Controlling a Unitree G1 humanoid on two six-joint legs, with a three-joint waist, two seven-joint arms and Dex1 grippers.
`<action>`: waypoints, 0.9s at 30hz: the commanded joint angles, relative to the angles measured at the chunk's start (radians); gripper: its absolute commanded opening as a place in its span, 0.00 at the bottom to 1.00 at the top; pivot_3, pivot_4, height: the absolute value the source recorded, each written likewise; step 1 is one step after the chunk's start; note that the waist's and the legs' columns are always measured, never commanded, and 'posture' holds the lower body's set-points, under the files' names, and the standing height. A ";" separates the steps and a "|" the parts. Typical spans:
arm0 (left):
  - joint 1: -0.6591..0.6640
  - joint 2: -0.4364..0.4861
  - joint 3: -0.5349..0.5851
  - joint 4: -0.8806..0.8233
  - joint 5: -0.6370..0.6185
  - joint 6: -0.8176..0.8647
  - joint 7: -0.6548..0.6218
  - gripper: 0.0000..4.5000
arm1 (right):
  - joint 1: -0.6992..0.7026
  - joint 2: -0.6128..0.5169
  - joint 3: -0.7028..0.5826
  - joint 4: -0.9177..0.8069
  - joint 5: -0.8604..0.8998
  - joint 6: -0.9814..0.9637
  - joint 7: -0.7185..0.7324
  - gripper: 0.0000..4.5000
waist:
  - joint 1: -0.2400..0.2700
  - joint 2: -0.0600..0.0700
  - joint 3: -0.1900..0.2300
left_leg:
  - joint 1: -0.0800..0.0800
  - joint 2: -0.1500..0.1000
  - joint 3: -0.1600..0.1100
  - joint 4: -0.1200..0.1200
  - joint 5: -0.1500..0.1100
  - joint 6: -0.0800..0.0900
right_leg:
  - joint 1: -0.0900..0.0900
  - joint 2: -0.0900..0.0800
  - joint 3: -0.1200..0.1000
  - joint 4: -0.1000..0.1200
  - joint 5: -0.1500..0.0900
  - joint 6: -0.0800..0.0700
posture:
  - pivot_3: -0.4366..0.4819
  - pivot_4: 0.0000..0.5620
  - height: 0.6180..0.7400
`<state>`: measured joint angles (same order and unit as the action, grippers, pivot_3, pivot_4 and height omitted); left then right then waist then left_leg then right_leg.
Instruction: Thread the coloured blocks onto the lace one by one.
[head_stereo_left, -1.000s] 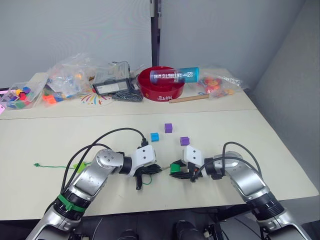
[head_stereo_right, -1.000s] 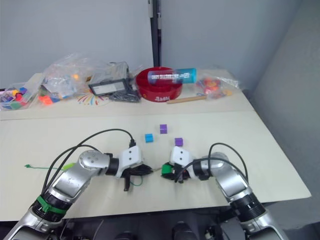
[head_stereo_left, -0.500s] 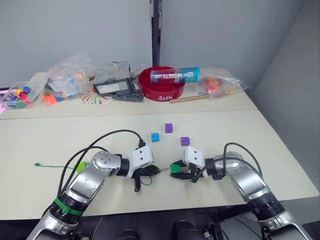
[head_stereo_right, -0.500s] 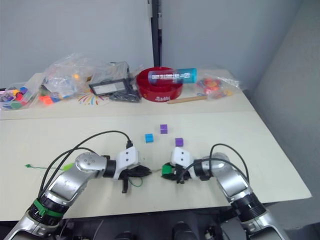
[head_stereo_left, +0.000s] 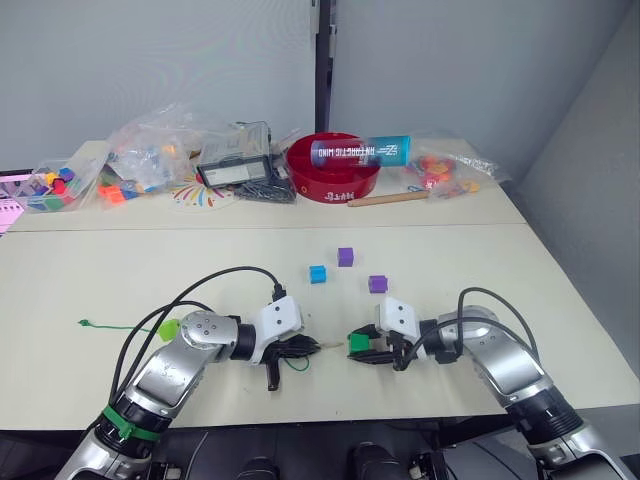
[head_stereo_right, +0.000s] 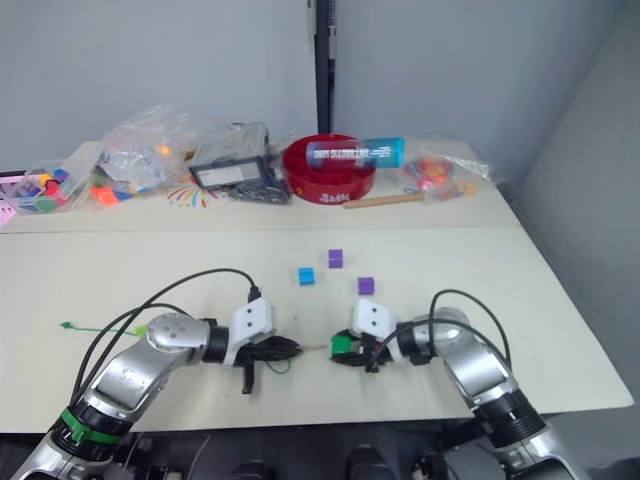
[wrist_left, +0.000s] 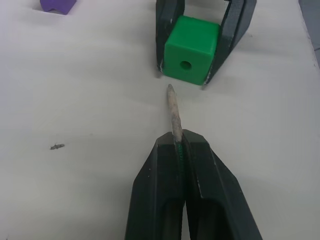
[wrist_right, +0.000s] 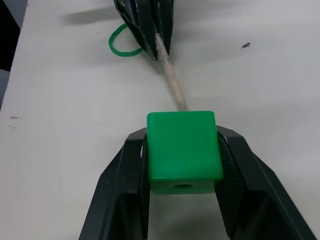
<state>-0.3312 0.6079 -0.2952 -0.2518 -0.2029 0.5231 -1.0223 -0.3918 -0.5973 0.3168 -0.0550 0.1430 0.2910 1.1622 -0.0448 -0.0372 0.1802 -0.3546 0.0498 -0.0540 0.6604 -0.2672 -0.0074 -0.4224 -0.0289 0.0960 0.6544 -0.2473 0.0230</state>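
— Holding anything, those two?

— Yes. The right end effector (wrist_left: 200, 37) is clamped on the dark green block (wrist_left: 192, 49), its hole facing the left one. The left end effector (wrist_left: 181, 145) is pinched tight on the lace (head_stereo_left: 120, 327), the stiff pale tip (wrist_left: 173, 111) sticking out, just short of that hole.

— And the other blocks?

— Beyond both end effectors on the surface (head_stereo_left: 560, 290): sky blue block (head_stereo_left: 318, 274), two purple blocks (head_stereo_left: 345, 257). The lime green block (head_stereo_left: 168, 328) lies behind the left arm, by the lace.
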 joint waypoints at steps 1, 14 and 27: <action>0.004 0.000 0.019 -0.036 -0.026 -0.013 -0.002 0.00 | 0.020 -0.019 0.019 -0.003 0.004 0.008 0.033 0.26 | 0.000 0.000 0.000 | 0.000 0.000 0.000 0.000 0.000 0.000 | 0.000 0.000 0.000 0.000 0.000 0.000 | 0.48 0.27 0.92; -0.041 -0.016 -0.018 -0.042 -0.017 0.008 -0.013 0.00 | 0.004 -0.015 0.040 0.004 -0.020 0.031 0.023 0.26 | 0.001 0.000 0.000 | 0.000 0.000 0.000 0.000 0.000 0.000 | 0.000 0.000 0.000 0.000 0.000 0.000 | 0.48 0.27 0.92; -0.060 -0.033 -0.043 -0.033 -0.010 0.007 -0.011 0.00 | -0.007 -0.007 0.052 -0.013 -0.027 0.056 0.010 0.26 | 0.001 0.000 0.000 | 0.000 0.000 0.000 0.000 0.000 0.000 | 0.001 0.000 0.000 0.000 0.000 0.000 | 0.48 0.27 0.92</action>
<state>-0.3744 0.5893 -0.3268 -0.2521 -0.2004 0.5333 -1.0312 -0.4105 -0.6017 0.3349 -0.0611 0.1386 0.3297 1.1745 -0.0441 -0.0372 0.1801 -0.3541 0.0497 -0.0540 0.6605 -0.2671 -0.0075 -0.4216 -0.0289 0.0960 0.6545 -0.2473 0.0230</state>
